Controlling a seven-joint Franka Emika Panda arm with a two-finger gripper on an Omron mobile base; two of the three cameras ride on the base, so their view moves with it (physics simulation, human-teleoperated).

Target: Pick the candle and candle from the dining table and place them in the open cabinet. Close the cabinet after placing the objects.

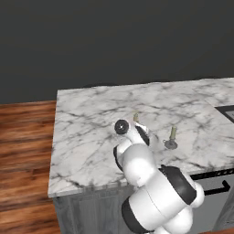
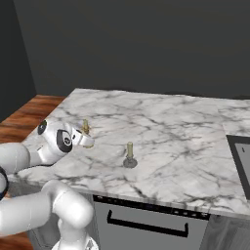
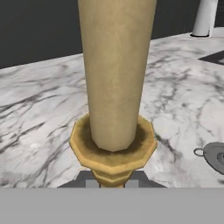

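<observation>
Leftmost on the dining table (image 2: 166, 122), near its front left corner, stands the yellow taper (image 3: 114, 70) in its gold candlestick (image 3: 113, 151). In the right base view the taper (image 2: 86, 126) rises just past the gripper (image 2: 87, 140), and in the left base view its tip (image 1: 135, 117) shows above the wrist. In the hand view the gold cup sits directly above the two dark finger tips, which press in on the stem below it: the jaws are drawn together, pinching the candlestick low on its stem.

Handling judgement: the piece looks light and rigid, but tall and narrow, so top-heavy in the grip. The metal stem is probably smooth and could slip or swing if carried fast. The wax shaft is the fragile part; the stem under the cup is the sound place to hold, and that is where the jaws appear to be. Whether the foot is touching the marble or raised off it cannot be told.

To the right, apart from the first, the stubby pale-olive candle (image 2: 129, 150) stands upright on its grey metal base (image 2: 130, 162), untouched. It appears squat and stable, the easier piece; a grip around the wax body just above the base would suit it.

Arm pose: the arm is folded low over the table's front edge, elbow bulked toward the base, forearm reaching forward, with the hand turned roughly level so the gripper meets the candlestick from the side, not from above.
</observation>
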